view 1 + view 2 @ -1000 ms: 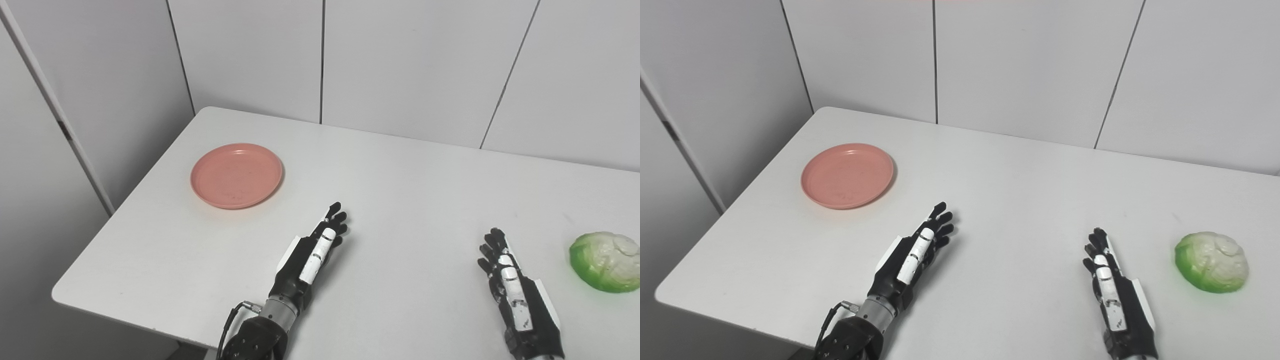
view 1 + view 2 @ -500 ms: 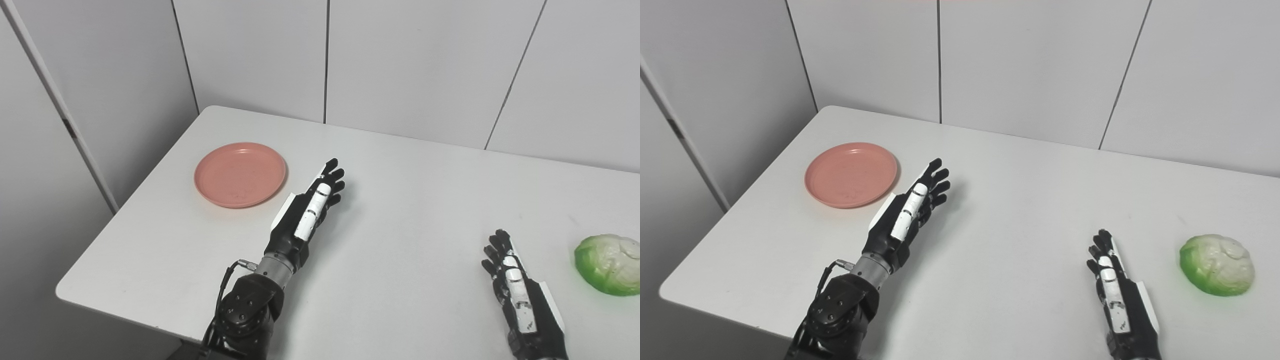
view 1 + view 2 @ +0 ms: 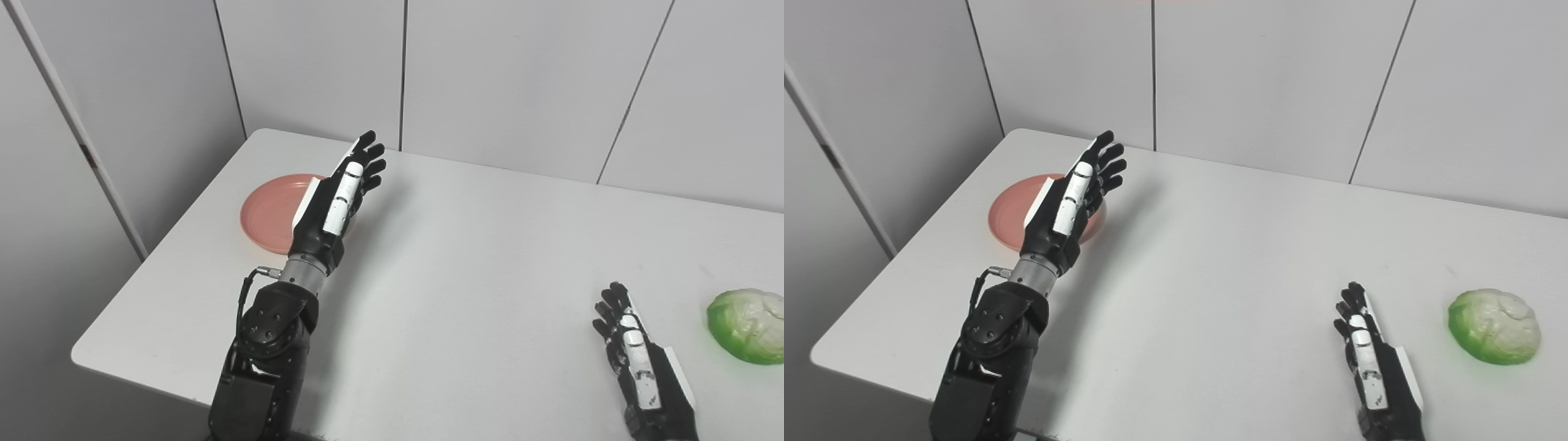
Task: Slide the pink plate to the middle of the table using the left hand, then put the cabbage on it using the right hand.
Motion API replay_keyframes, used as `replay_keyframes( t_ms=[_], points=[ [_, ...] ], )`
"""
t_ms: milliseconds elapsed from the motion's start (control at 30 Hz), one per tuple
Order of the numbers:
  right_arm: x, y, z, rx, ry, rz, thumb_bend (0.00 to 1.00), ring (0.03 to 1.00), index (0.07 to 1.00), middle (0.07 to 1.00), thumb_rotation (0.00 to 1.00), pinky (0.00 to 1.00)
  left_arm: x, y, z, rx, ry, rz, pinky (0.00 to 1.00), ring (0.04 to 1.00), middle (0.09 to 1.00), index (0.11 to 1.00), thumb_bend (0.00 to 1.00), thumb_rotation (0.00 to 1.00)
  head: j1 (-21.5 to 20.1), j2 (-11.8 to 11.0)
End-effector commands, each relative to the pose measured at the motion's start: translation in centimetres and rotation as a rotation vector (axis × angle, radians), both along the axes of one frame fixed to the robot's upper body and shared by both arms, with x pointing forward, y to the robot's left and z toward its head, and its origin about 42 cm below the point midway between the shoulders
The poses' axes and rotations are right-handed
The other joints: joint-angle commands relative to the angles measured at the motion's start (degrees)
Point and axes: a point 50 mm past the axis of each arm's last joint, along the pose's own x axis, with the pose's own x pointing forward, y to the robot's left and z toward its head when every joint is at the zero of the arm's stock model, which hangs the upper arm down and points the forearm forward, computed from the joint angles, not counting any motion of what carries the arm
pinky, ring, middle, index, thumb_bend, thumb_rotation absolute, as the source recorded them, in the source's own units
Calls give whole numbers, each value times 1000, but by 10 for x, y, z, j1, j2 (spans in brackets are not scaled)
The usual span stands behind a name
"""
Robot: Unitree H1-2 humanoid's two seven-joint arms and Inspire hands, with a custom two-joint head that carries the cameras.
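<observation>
The pink plate (image 3: 267,215) lies flat on the white table (image 3: 478,257) near its far left corner. My left hand (image 3: 339,195) is raised above the table, open, fingers stretched toward the back wall; it covers the plate's right part in both views and holds nothing. The cabbage (image 3: 746,326), green with a pale top, rests on the table at the far right. My right hand (image 3: 637,364) lies low near the front edge, open and empty, a hand's length left of the cabbage.
Grey wall panels (image 3: 502,79) stand right behind the table's back edge. The table's left edge (image 3: 153,257) drops off beside the plate. A cable (image 3: 248,288) loops at the left wrist.
My left hand has risen and travelled away from me and to the left, from the table's middle front to over the plate's right side. The right hand stays in place. The camera shifted slightly.
</observation>
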Motion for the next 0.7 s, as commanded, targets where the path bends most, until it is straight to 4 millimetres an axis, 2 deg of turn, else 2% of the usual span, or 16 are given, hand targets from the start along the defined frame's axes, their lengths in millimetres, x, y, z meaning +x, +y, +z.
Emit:
replay_keyframes(
  t_ms=[0, 300, 667],
  points=[
    [4, 4, 5, 5, -1, 21, 246, 981, 990, 985, 1000, 987, 14, 10, 24, 1, -82, 23, 889, 893, 907, 897, 505, 1000, 2, 1],
    [4, 4, 5, 12, 4, 19, 240, 982, 989, 984, 1000, 986, 40, 47, 34, -50, -91, 102, 844, 858, 869, 845, 463, 1000, 9, -1],
    [4, 4, 5, 9, -2, 23, 240, 983, 989, 986, 1000, 985, 65, 100, 44, -121, -76, 152, 786, 831, 842, 832, 443, 1000, 10, -2]
  ],
)
